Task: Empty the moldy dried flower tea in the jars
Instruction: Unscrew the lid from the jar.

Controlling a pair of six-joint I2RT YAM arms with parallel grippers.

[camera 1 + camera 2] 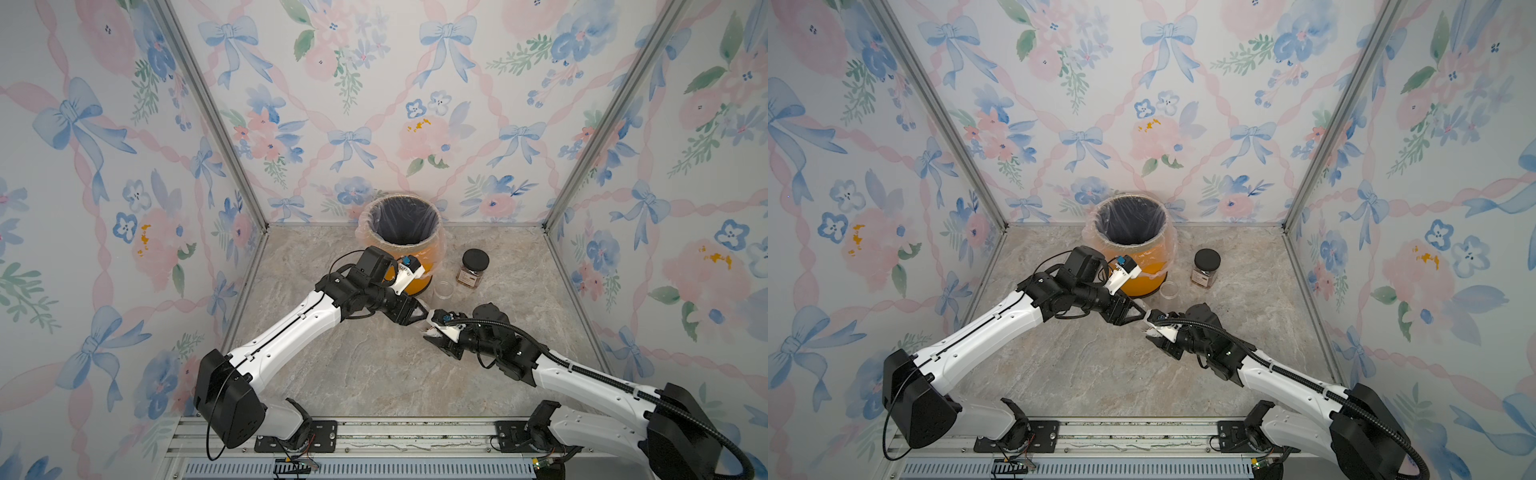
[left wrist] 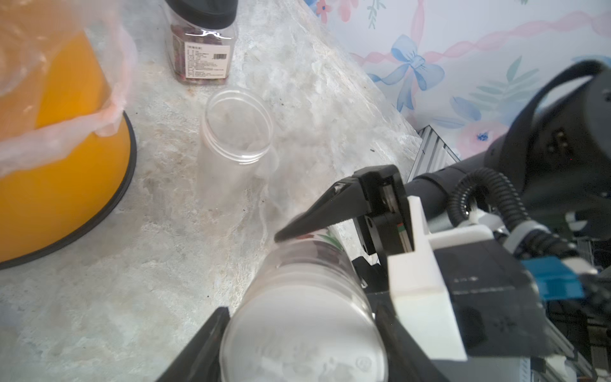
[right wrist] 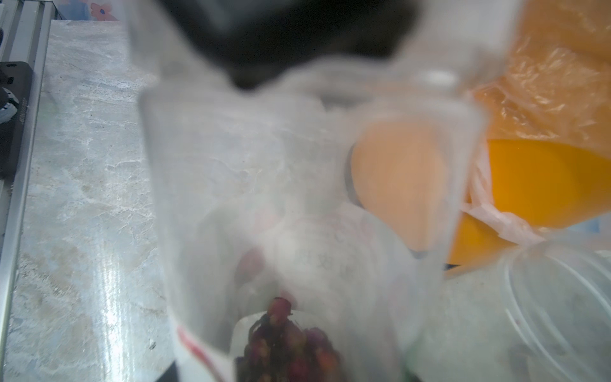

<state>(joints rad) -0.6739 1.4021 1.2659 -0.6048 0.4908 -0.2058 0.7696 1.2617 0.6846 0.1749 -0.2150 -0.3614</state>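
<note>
A tall slim clear jar (image 2: 307, 264) lies sideways in the air between both grippers. My left gripper (image 2: 301, 314) is shut on its translucent lid (image 2: 304, 344). My right gripper (image 1: 430, 332) is shut on the jar's body, with one of its black fingers (image 2: 317, 215) lying along the wall. Moldy dried flower tea (image 3: 287, 340) sits as reddish-brown buds inside the held jar. A squarish labelled jar with a black lid (image 1: 473, 268) stands at the back right with tea inside (image 2: 180, 43). A round clear jar (image 1: 444, 291) stands open beside the bin.
An orange bin (image 1: 432, 249) with a clear plastic liner stands against the back wall, close behind the left wrist. The marble table (image 1: 353, 374) is closed in by flowered walls on three sides. A metal rail (image 1: 374, 440) runs along the front.
</note>
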